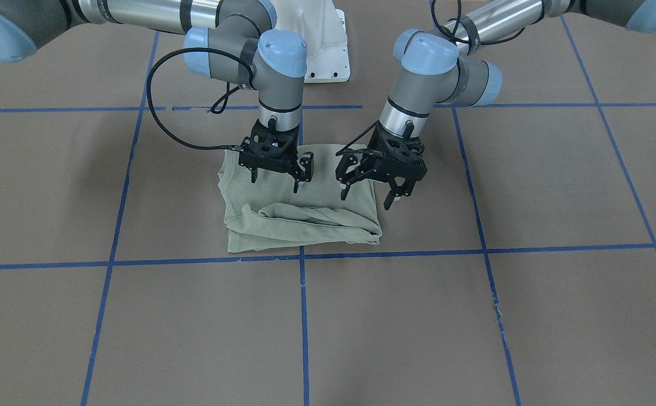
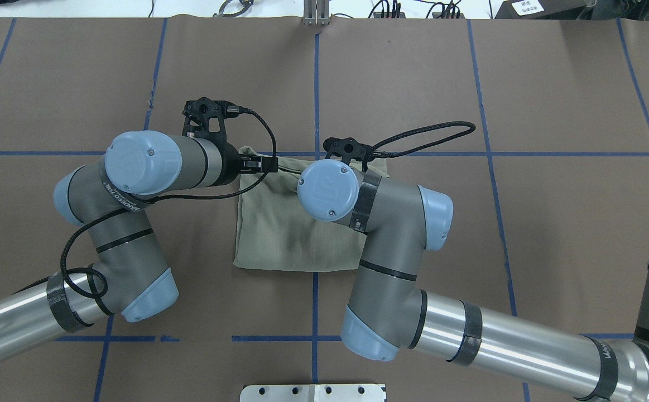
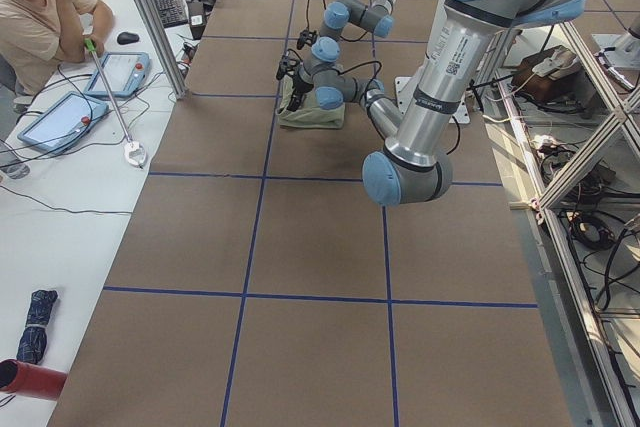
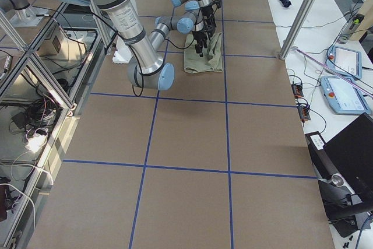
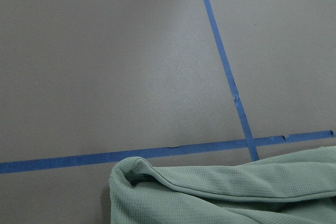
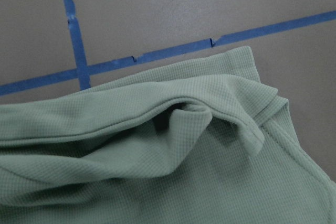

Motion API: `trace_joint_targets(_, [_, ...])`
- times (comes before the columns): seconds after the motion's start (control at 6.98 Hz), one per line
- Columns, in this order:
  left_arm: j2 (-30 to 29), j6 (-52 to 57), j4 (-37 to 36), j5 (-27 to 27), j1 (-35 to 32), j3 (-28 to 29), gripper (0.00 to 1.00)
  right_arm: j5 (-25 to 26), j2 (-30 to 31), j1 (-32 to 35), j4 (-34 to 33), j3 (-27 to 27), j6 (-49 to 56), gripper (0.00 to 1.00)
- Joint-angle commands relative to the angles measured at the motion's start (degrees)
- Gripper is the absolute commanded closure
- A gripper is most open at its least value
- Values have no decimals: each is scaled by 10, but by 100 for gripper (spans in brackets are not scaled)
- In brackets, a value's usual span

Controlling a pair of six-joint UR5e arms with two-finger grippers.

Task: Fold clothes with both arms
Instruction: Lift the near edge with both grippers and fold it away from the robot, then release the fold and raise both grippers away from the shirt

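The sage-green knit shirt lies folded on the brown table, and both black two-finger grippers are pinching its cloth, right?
Not quite. The sage-green knit shirt lies folded on the brown table, but the black two-finger grippers are not pinching it: the right gripper and the left gripper both hang above it, fingers spread, nothing between them. The exterior front-facing view shows this.

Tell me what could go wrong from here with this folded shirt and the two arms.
1. The shirt has a loose, bunched roll along one edge, so the fold may slump or open.
2. Both sets of jaws stand open, close together over the cloth. Moving off, they might bump each other or snag and drag it.
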State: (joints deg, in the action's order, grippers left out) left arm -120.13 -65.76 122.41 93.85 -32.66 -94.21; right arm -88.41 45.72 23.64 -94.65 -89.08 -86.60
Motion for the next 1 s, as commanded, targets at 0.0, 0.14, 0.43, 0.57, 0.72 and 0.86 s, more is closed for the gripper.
trace_joint_targets(0.0, [2,-1,7,0,0,0,0,19,-3,3,-4,32,38,0])
trace_joint_targets(0.14, [2,0,7,0,0,0,0,19,-7,19,-3,46,45,0])
trace_joint_targets(0.43, [2,0,8,0,1,-1,0,18,-8,63,0,75,87,0])
trace_joint_targets(0.57, [2,0,8,1,0,-1,0,18,-14,95,1,101,114,0])
trace_joint_targets(0.72, [1,0,8,1,1,-1,0,18,-30,125,14,151,126,0])
trace_joint_targets(0.86, [1,0,8,1,1,-1,0,10,-37,153,49,172,159,0])
